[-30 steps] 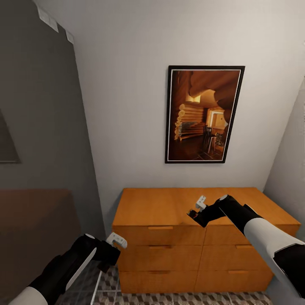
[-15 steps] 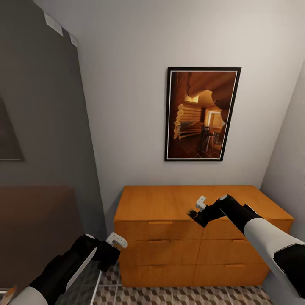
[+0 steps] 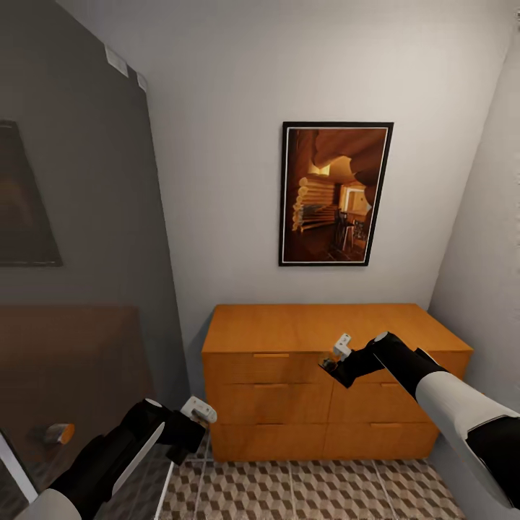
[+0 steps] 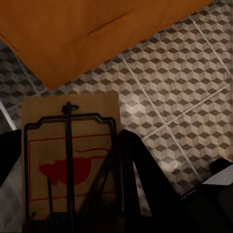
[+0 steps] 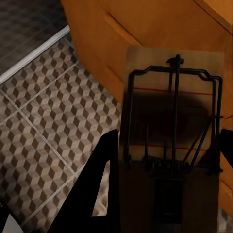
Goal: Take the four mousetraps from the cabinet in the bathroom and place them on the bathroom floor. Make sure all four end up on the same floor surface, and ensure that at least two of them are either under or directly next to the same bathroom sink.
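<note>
Lower centre of frame, cabinet [image 3: 318,339] ahead; left claw [image 3: 196,412] grips one mousetrap [image 4: 70,160], right claw [image 3: 338,352] another mousetrap [image 5: 172,141]; I'd say carry step, next lower both to bathroom floor [image 3: 318,491] by the sink.

No readable text here

We spot only a red mark on the mousetrap [image 4: 68,165]; no words, no numbers.

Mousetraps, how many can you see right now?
2. One mousetrap sits in the left gripper, the other mousetrap in the right gripper. Others may be hidden inside the closed cabinet.
</note>
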You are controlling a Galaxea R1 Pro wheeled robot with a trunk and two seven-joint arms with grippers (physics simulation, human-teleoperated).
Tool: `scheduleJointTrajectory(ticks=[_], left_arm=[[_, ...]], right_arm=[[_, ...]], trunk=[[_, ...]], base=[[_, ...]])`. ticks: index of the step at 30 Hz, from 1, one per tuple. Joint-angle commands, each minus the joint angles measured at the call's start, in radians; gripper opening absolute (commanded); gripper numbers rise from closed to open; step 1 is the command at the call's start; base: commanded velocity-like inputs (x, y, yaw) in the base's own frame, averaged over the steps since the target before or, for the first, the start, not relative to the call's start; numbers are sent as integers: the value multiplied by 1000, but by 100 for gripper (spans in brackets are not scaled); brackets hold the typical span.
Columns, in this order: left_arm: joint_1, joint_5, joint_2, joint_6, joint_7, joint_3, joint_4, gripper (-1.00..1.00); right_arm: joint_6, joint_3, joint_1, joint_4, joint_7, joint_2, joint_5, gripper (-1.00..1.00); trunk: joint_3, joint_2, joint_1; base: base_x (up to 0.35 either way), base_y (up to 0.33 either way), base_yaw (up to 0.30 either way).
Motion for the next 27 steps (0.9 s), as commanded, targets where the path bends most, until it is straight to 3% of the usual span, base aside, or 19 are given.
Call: scheduleJointTrajectory(ticks=[1, 11, 27], left_arm=[[-1, 7, 1, 5, 4, -3, -1, -100], [-1, 7, 1, 5, 4, -4, -1, -100], [-1, 7, 1, 5, 5, -5, -1, -100]], right_arm=[[7, -1, 0, -2, 8, -1, 4, -100], [7, -1, 0, -2, 8, -1, 4, -100], [7, -1, 0, -2, 8, -1, 4, -100]], trunk=[[-1, -1, 0], [-1, -1, 0], [-1, -1, 0]], base=[[-243, 0, 0], [-70, 0, 0], [-314, 0, 0]])
